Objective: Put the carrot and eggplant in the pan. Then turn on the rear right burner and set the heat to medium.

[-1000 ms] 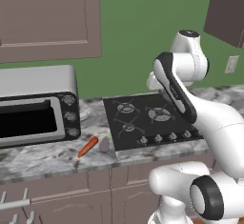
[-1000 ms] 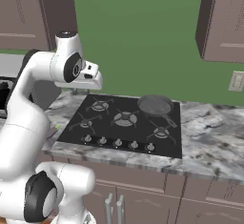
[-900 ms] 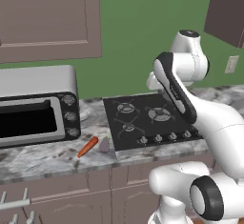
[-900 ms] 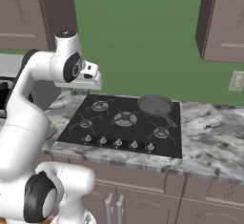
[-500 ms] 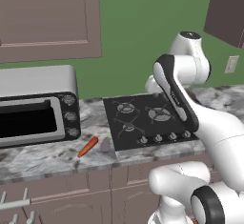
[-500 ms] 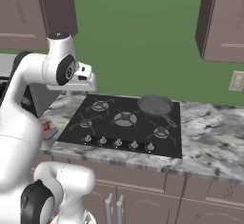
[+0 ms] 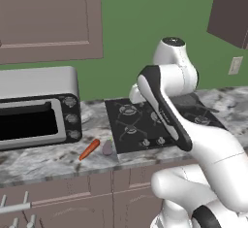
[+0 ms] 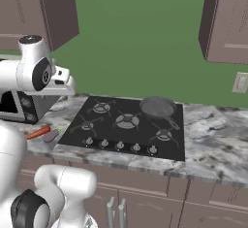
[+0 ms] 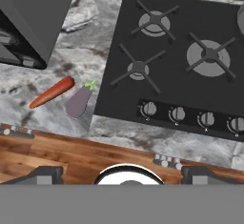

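Fingers open, empty. Carrot (image 9: 51, 92) light, stiff, smooth: grab mid-shaft. Eggplant (image 9: 78, 101) at its 4 o'clock, touching or nearly; rounded, probably slippery: pinch its fat belly.

Eggplant (image 7: 107, 147) — still visible beside carrot (image 7: 89, 149) — hand now open.

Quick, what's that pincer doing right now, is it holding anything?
Pincer: open, holding nothing; carrot and eggplant lie on the counter.
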### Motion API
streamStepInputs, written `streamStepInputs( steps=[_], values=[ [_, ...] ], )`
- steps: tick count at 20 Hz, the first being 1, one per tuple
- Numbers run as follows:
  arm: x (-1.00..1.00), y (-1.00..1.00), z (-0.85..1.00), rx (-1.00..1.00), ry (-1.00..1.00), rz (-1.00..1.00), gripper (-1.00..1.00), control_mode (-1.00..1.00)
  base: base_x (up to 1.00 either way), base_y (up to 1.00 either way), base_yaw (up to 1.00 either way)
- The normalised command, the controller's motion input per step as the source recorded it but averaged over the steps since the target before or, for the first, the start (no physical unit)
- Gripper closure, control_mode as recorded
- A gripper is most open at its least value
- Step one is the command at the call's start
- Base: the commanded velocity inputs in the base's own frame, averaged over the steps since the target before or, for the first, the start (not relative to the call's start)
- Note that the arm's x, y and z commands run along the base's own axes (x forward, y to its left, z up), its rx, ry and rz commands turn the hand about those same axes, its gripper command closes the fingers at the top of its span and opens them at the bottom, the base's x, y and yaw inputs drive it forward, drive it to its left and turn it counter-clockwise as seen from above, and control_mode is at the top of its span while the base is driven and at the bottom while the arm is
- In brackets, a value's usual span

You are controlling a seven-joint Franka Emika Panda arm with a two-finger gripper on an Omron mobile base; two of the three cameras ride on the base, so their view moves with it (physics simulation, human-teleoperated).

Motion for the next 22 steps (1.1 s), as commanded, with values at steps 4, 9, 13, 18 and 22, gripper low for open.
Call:
streamStepInputs(
  steps=[4, 9, 13, 18, 22],
  values=[
    [-0.12, 0.49, -0.21, 0.00, -0.04, 0.00, -1.00, -1.00, 0.00, 0.00, 0.00],
    [-0.03, 0.21, -0.48, 0.00, 0.00, 0.00, -1.00, -1.00, 0.00, 0.00, 0.00],
    [0.00, 0.04, -0.67, 0.00, 0.00, 0.00, -1.00, -1.00, 0.00, 0.00, 0.00],
    [0.00, 0.00, -0.54, 0.05, 0.00, 0.00, -1.00, -1.00, 0.00, 0.00, 0.00],
    [0.00, 0.02, -0.42, 0.11, 0.00, 0.00, -1.00, -1.00, 0.00, 0.00, 0.00]
  ],
)
